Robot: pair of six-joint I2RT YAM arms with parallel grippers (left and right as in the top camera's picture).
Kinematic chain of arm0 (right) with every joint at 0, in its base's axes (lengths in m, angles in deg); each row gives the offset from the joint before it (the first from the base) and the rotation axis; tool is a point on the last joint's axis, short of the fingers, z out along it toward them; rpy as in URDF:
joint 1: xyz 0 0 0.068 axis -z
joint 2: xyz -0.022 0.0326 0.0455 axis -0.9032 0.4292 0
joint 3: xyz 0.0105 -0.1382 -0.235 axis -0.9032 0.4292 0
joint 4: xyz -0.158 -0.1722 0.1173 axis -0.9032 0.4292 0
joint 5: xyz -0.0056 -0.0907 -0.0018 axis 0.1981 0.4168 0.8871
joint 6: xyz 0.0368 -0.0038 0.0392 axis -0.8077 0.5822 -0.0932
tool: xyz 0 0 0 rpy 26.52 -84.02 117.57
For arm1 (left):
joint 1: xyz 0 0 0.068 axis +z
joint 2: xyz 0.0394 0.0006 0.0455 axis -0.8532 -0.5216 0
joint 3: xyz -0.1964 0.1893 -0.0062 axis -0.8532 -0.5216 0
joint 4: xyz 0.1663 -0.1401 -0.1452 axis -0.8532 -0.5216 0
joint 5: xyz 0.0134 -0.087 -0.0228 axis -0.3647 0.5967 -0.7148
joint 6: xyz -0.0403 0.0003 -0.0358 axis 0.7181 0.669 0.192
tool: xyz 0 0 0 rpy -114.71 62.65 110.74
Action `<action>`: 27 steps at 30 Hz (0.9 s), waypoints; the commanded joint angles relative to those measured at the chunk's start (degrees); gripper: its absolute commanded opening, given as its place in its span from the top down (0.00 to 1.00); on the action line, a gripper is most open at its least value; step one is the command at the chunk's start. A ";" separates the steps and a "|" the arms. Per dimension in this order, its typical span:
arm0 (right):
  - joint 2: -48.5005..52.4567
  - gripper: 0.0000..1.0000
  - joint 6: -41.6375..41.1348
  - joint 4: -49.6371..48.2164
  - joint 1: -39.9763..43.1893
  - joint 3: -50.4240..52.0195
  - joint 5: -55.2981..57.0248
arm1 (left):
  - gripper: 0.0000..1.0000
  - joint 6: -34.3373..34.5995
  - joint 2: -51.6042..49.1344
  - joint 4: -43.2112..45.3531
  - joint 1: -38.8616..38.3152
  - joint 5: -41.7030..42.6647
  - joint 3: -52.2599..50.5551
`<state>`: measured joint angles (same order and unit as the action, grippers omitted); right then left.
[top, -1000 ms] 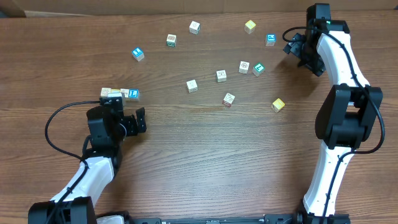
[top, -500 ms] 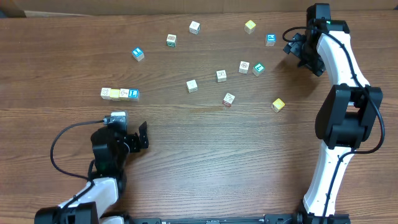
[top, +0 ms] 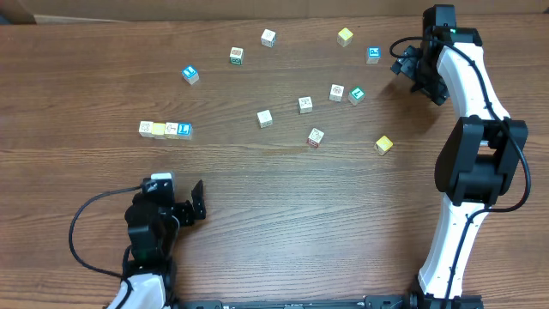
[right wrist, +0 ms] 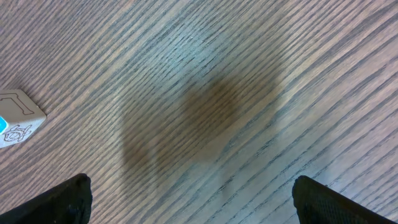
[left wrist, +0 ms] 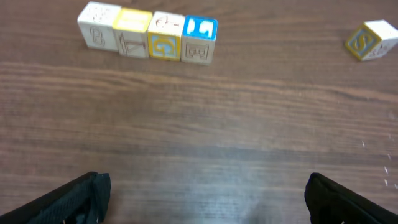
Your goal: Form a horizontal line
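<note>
Saw the horizontal line (top: 165, 129) packed tight, likely finished. Held left pincer (left wrist: 205, 190) and right pincer (right wrist: 189, 190) spread, empty, clear to avoid nudging it.

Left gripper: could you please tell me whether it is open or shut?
Open: the left gripper has its fingertips far apart at the wrist view's lower corners, nothing between them; the horizontal line lies ahead, untouched.

The wooden table (top: 283, 223) carries the horizontal line (top: 165, 129) of four touching cubes, white, yellow, white, blue, with a blue-topped cube (top: 190, 75) near its far right side and other loose cubes (top: 305, 105) scattered well to its right.
</note>
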<state>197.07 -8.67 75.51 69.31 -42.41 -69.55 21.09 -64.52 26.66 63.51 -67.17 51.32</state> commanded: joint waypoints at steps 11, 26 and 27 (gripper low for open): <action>-1.33 0.00 -0.13 -0.22 -0.04 0.33 0.13 | 0.00 0.87 10.71 -10.36 -0.15 0.63 -0.79; -1.33 0.00 -0.13 -0.22 -0.04 0.33 0.13 | 0.00 1.79 21.07 -21.57 -0.15 0.72 -0.79; -1.33 0.00 -0.13 -0.22 -0.04 0.33 0.13 | 0.00 1.95 21.44 -22.01 -0.15 0.83 -0.79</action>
<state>197.05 -8.67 75.46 69.31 -42.41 -69.55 21.70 -44.33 5.24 63.51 -67.14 50.73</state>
